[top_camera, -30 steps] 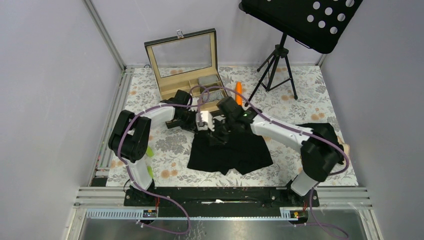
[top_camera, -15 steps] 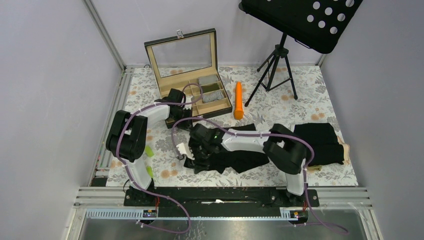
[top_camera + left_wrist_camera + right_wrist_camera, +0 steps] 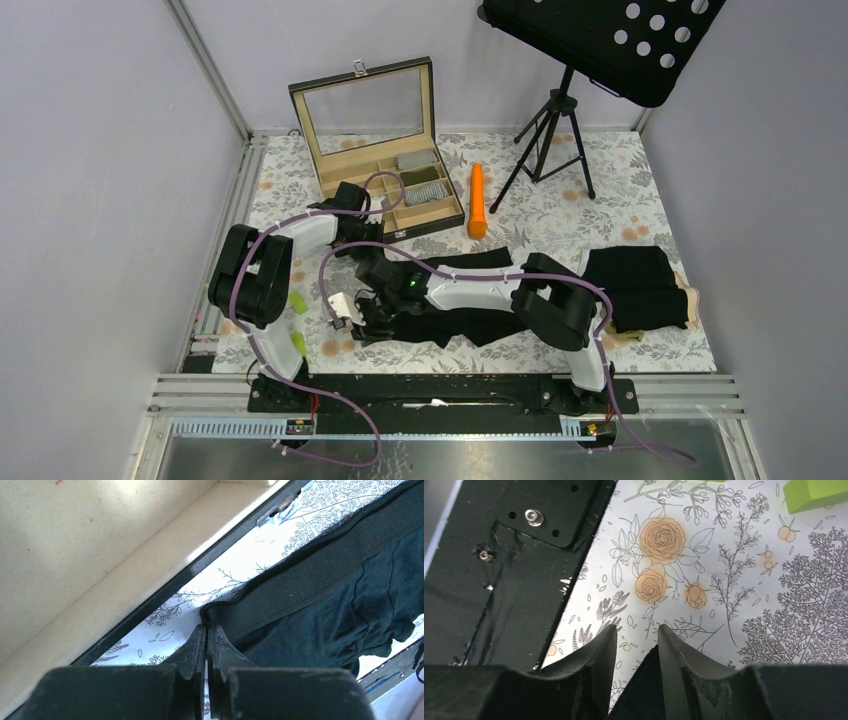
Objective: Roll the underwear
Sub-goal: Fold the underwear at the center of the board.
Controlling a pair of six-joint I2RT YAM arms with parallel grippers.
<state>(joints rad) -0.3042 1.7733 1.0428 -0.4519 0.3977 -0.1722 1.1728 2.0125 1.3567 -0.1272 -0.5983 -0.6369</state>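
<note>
A black underwear point(image 3: 470, 312) lies spread nearly flat on the flowered table, its waistband running along the far side. My left gripper point(image 3: 362, 235) is next to the wooden box; in the left wrist view its jaws point(image 3: 206, 626) are shut at the waistband corner of the underwear point(image 3: 325, 590). My right gripper point(image 3: 362, 312) reaches far left over the near-left part of the cloth. In the right wrist view its jaws point(image 3: 636, 627) stand narrowly apart with a corner of black cloth point(image 3: 649, 690) between them. More black underwear point(image 3: 640, 285) is piled at the right. A grey striped roll point(image 3: 425, 190) sits in the box.
An open wooden box point(image 3: 390, 170) with a glass lid stands at the back left. An orange carrot-shaped stick point(image 3: 477, 200) lies beside it. A music stand's tripod point(image 3: 550, 130) is at the back. Green pieces point(image 3: 297, 300) lie by the left arm. The black frame rail point(image 3: 499, 555) is close to my right gripper.
My right gripper has swept from the underwear's far edge to the near left, leaving the cloth spread out nearly as it was. My left gripper has stayed where it was.
</note>
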